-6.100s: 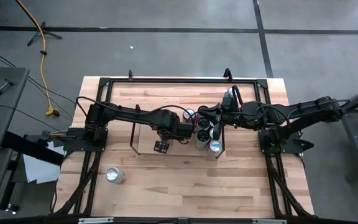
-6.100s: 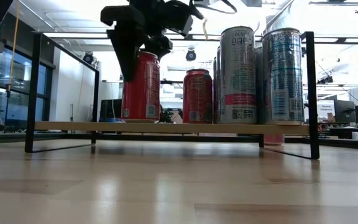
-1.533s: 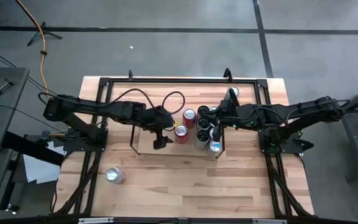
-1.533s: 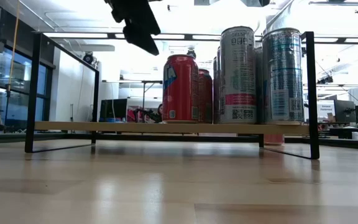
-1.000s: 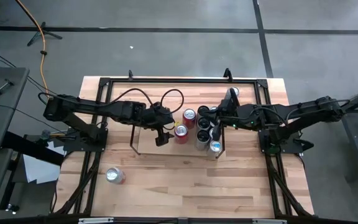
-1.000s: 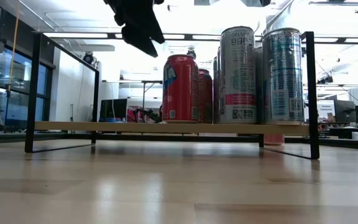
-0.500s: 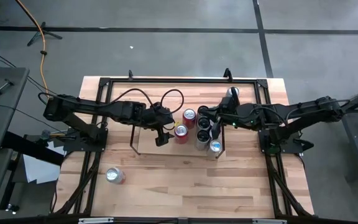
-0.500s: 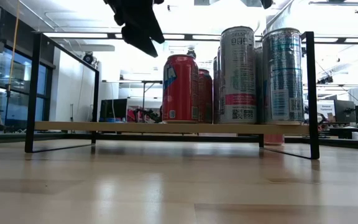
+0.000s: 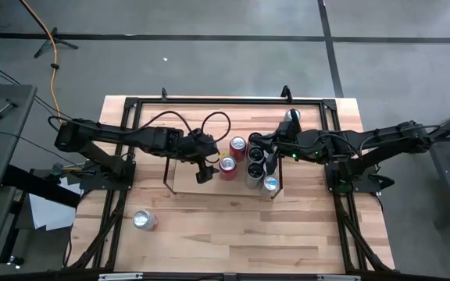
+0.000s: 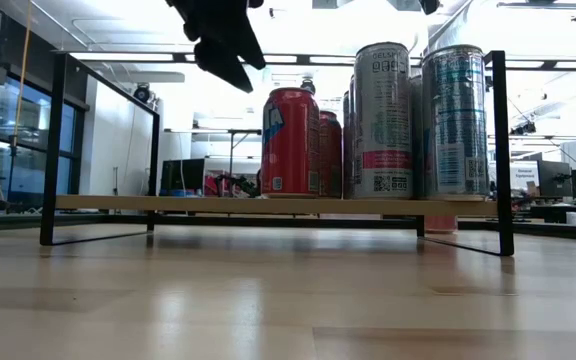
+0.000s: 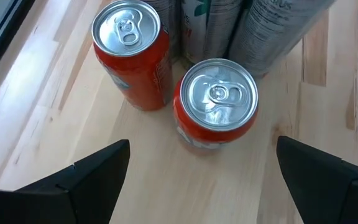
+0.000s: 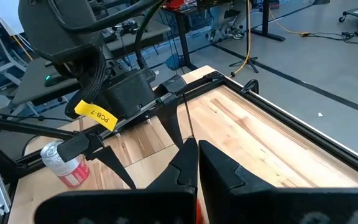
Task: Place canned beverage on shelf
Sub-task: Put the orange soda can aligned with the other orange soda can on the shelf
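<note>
Near the counter's (image 9: 233, 226) front-left corner, one silver-topped can (image 9: 143, 220) stands upright, alone. Further back, mid-counter, the shelf (image 9: 184, 183) carries upright cans bunched at its right end: a red can (image 9: 227, 165), then a second red can (image 9: 238, 146) behind it, then tall silver cans (image 10: 408, 120) by the right wire frame. All can axes vertical, tops up. Left pincer (image 9: 202, 173) hangs released above the shelf, just left of the red cans, grasping nothing. Right pincer (image 9: 258, 144), clenched and empty, sits over the cans at the shelf's right end.
</note>
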### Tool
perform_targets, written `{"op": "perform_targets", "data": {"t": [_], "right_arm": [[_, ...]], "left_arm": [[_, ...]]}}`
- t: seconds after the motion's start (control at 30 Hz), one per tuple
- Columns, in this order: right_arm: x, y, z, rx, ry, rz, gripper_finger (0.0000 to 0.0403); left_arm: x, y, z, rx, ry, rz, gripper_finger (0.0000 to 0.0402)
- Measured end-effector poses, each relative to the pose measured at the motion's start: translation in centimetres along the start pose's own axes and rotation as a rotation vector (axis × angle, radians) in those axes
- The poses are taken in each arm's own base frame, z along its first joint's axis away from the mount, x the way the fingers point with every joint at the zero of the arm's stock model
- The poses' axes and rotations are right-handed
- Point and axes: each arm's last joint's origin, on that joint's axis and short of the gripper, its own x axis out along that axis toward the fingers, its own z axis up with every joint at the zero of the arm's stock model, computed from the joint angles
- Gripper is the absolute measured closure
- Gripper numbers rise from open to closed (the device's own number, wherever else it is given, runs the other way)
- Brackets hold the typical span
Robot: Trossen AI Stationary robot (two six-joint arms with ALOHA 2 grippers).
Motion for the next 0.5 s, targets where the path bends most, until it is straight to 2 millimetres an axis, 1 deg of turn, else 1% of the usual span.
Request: {"op": "perform_targets", "data": {"t": [0.1,0.3,0.37,0.5], "right_arm": [[0.0,0.0,0.0,0.0,0.0,0.0,0.0402],[0.0,-0.1,-0.1,0.003,0.013,-0.005,0.0402],[0.0,-0.1,-0.3,0.006,0.031,-0.013,0.0402],[0.0,-0.4,-0.8,0.008,0.075,-0.034,0.0402]], "left_arm": [[0.8,-0.1,-0.6,-0.056,-0.012,-0.003,0.0041],[3.2,-0.1,-2.6,-0.156,-0.045,-0.015,0.0041],[3.8,-0.3,-3.1,-0.187,-0.083,-0.028,0.0041],[4.5,-1.0,-3.8,-0.179,-0.157,-0.041,0.0041]]}}
